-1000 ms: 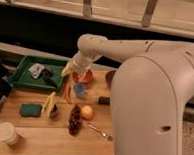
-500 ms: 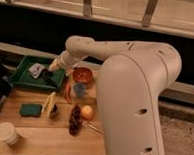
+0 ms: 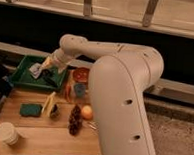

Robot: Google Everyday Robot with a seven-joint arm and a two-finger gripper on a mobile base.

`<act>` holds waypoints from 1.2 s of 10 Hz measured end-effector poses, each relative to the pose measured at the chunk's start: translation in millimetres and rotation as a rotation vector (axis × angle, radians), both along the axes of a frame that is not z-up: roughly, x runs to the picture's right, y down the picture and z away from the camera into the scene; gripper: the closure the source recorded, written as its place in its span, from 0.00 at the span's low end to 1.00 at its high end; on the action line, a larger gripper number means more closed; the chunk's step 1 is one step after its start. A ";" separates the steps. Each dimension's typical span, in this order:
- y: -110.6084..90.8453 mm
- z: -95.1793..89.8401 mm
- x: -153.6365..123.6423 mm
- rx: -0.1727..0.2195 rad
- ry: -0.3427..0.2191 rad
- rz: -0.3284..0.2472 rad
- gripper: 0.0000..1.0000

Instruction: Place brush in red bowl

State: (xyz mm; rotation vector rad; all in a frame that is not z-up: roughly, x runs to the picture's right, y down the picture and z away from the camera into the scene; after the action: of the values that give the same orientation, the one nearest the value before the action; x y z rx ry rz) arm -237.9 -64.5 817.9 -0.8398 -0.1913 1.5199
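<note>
On the left, a green tray (image 3: 21, 75) holds the slim black brush (image 3: 50, 81). The gripper (image 3: 44, 67) hovers well above it, claw spread, holding nothing. Right of the tray sits the red bowl (image 3: 81, 74). This looks like the reaching step; next the claw must lower and pinch the brush.

My pincer (image 3: 45, 67) hangs over the tray (image 3: 20, 79) at the table's (image 3: 36, 135) back left; the brush (image 3: 50, 81) lies in it, the bowl (image 3: 82, 74) just right.
</note>
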 end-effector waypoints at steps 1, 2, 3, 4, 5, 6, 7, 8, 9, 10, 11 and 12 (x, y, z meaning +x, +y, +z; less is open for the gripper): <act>-0.2 -0.1 -0.3 0.000 0.000 0.000 0.37; 0.4 0.2 -2.1 0.001 -0.001 -0.004 0.37; 0.3 4.2 -4.9 0.006 -0.001 -0.008 0.37; 0.5 14.5 -7.6 0.011 0.006 -0.012 0.37; -1.0 20.1 -11.7 0.019 0.012 -0.021 0.37; -2.7 26.6 -16.7 0.025 0.015 -0.025 0.37; -3.3 32.3 -17.3 0.022 0.015 -0.024 0.37; -3.8 39.3 -15.7 0.020 0.015 -0.027 0.37; 0.4 46.2 -18.0 0.012 0.010 -0.033 0.37; 3.7 51.1 -22.2 0.003 -0.001 -0.034 0.37; 9.3 57.2 -24.8 -0.008 -0.013 -0.034 0.37; 10.9 59.6 -28.1 -0.015 -0.028 -0.030 0.37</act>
State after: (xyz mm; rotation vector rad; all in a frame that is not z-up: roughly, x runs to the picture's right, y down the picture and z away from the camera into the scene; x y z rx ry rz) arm -266.0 -53.7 877.5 -0.8723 -0.1875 1.4833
